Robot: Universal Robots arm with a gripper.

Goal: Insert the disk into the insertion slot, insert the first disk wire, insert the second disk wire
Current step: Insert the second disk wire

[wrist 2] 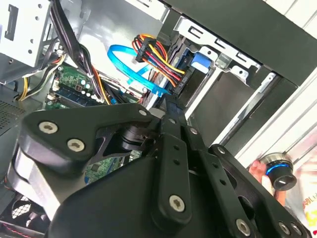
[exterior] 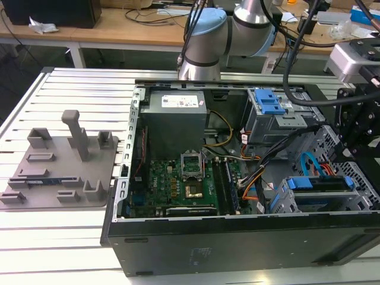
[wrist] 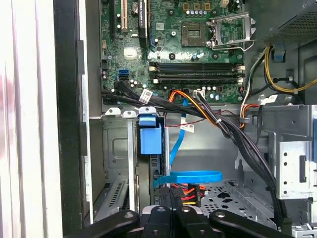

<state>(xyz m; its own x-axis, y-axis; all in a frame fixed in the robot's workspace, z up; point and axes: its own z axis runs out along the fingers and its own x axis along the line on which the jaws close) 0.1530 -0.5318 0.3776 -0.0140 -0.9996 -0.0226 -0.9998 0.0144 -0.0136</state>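
One open computer case (exterior: 178, 249) sits on my slatted desk (exterior: 71, 83). I see the disk (exterior: 323, 184) seated in the insertion slot (exterior: 356, 205); the end effector (wrist: 168, 201) is on the arm, closed and empty.

Looking down into open grey metal computer case (wrist: 292, 163): green circuit motherboard (wrist: 173, 44), flat blue ribbon cable (wrist: 190, 177), bright blue plastic caddy tab (wrist: 150, 137).

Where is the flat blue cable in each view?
Exterior view: the blue cable loops beside the disk, at the exterior view's right.
Second wrist view: it curves beside the coloured wires.
First wrist view: it loops beside the disk.
Shared landmark: the green motherboard.
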